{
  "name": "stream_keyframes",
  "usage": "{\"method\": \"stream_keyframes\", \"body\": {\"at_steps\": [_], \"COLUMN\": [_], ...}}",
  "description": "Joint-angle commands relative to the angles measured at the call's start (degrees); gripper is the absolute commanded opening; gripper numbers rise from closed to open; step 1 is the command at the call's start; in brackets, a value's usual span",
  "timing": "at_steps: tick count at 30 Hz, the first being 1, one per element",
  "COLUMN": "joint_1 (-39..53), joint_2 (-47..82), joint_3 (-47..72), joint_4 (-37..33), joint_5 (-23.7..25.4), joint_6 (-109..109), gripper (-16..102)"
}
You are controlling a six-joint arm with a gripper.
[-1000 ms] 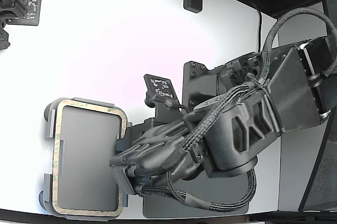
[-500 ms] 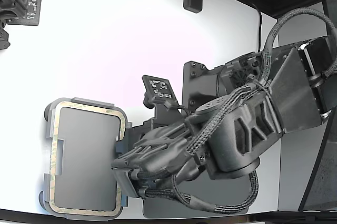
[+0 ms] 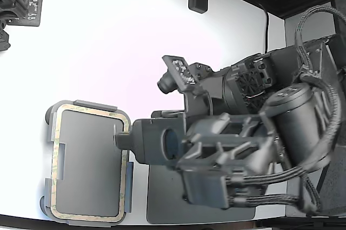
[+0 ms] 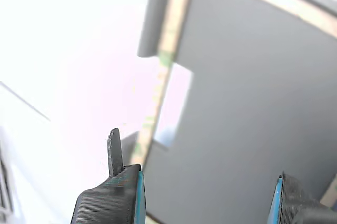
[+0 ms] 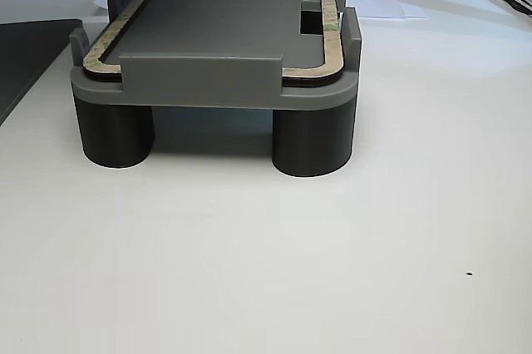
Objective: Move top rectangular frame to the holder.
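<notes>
The top rectangular frame (image 3: 125,154) is seen seated flat in the holder (image 3: 52,133), its tan-olive speckled band running just inside the raised edge tabs; in the other view the frame (image 5: 331,13) lies level on the holder (image 5: 199,80), which stands on round dark feet on the white table (image 5: 266,271). In the exterior view the holder is placed at the lower part of the exterior view's left, and the dark arm reaches toward it from the exterior view's right. The gripper (image 3: 120,139) is positioned at the holder's near long edge, beside the frame; contact cannot be determined. In the wrist view the gripper (image 4: 208,192) is shown with its two fingers (image 4: 129,195) spread well apart and nothing held between them, the holder's grey floor and the frame (image 4: 163,56) being visible beyond, somewhat blurred. A dark grey mat (image 3: 162,197) is observed partly hidden under the arm. A small tag plate (image 3: 179,70) is carried on the arm above the gripper.
</notes>
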Motion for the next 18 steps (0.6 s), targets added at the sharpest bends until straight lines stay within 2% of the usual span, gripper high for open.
{"method": "stream_keyframes", "body": {"at_steps": [1, 4, 7, 9, 12, 18], "joint_1": [-0.7, -2.72, -6.24, -9.84, -17.23, -22.76], "joint_2": [8.53, 17.67, 28.13, 34.8, 42.54, 57.92], "joint_3": [2.72, 10.37, 19.6, 25.22, 32.52, 51.33], "joint_4": [-3.87, -8.0, -10.99, -12.3, -14.59, -23.91], "joint_5": [6.33, 8.7, 8.44, 5.54, -1.76, -4.48], "joint_6": [-27.86, -45.97, -60.38, -68.73, -81.47, -90.35], "gripper": [100, 98, 100, 100, 100, 100]}}
